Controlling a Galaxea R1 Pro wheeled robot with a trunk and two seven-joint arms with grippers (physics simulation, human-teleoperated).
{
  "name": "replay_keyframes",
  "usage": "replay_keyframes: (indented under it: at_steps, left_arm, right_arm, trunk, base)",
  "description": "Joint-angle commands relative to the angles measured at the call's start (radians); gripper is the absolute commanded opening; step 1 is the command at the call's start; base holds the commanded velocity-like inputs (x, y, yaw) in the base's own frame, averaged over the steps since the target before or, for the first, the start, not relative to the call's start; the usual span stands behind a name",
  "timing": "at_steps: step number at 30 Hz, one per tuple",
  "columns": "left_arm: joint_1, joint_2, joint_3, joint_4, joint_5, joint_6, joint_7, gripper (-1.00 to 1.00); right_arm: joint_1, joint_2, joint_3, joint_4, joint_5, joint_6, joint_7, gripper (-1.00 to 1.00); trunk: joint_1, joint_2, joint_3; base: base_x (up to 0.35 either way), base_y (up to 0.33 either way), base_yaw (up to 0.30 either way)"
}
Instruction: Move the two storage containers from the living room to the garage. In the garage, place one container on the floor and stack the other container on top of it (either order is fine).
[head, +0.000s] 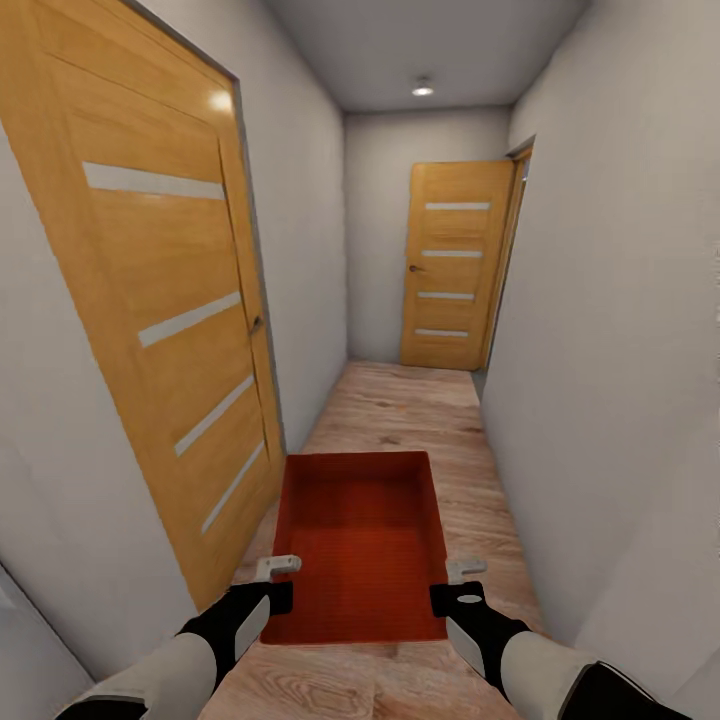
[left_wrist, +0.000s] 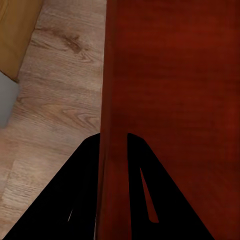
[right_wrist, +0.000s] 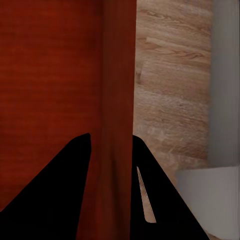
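— Gripping what?
— One orange-red storage container (head: 365, 540), held over the hallway's wood plank floor (head: 400, 410): left claw (head: 268, 585) pinches its left wall, right claw (head: 462, 585) its right wall, between striped wooden doors (head: 160, 330).

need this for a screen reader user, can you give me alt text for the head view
An open orange-red storage container is carried down a narrow white-walled corridor, the left gripper and right gripper each clamped on a side wall. A striped wooden door stands at left, another door at the far end, over light wood plank flooring.
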Motion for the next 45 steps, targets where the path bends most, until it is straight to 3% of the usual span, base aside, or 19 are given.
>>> replay_keyframes:
  at_steps: [1, 22, 45]
  left_arm:
    - [-0.001, 0.002, 0.001, -0.006, -0.002, 0.007, 0.011, -1.0]
    - [-0.001, 0.002, 0.001, -0.006, -0.002, 0.007, 0.011, -1.0]
    - [-0.001, 0.002, 0.001, -0.006, -0.002, 0.007, 0.011, -1.0]
  right_arm:
    - [-0.001, -0.003, 0.001, 0.002, -0.017, 0.0, -0.007, -1.0]
    - [-0.001, -0.003, 0.001, 0.002, -0.017, 0.0, -0.007, -1.0]
    - [-0.001, -0.003, 0.001, 0.002, -0.017, 0.0, -0.007, -1.0]
  trunk:
    - [0.001, -0.002, -0.002]
    - [0.001, -0.002, -0.002]
    - [0.001, -0.002, -0.002]
  base:
    - [0.322, 0.0, -0.242]
    - [0.322, 0.0, -0.234]
    - [0.322, 0.0, -0.005]
